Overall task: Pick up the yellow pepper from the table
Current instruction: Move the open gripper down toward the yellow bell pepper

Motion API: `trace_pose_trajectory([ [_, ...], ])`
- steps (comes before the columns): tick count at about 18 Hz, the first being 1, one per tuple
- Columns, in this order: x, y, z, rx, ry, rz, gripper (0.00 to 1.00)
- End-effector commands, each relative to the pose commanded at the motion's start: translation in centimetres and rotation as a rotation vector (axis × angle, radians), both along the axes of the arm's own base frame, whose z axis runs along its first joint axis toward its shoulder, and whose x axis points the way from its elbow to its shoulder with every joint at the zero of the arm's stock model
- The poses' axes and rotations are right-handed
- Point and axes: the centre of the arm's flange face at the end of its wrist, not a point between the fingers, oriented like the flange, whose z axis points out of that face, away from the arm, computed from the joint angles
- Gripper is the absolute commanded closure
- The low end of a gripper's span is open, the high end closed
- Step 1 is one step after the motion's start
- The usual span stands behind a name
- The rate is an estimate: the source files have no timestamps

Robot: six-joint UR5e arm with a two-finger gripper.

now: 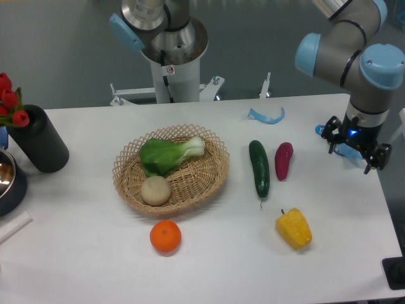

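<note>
The yellow pepper (293, 228) lies on its side on the white table (209, 266), near the front right, its dark stem pointing back toward the cucumber. My gripper (352, 152) hangs over the table's right edge, well behind and to the right of the pepper. Its jaws stand apart and hold nothing.
A green cucumber (259, 168) and a purple sweet potato (283, 160) lie just behind the pepper. A wicker basket (215, 180) holds bok choy and an onion. An orange (166, 236) sits in front of it. A black vase with red tulips (37, 139) stands far left. A blue plastic piece (266, 116) lies at the back.
</note>
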Motion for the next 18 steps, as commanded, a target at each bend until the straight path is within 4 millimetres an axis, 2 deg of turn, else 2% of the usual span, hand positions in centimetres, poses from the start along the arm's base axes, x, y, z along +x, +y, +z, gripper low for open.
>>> trace_pose_trajectory([
  [4, 0.2, 0.1, -0.2, 0.007, -0.005, -0.001, 0.0],
  [7, 0.8, -0.2, -1.9, 0.058, -0.05, 0.019, 0.0],
  [10, 1.5, 0.6, -1.9, 0.07, -0.059, 0.122, 0.0],
  [13, 2.0, 1.6, -2.1, 0.075, -0.068, 0.143, 0.0],
  [18, 1.8, 1.8, -1.6, 0.097, -0.074, 0.3, 0.0],
])
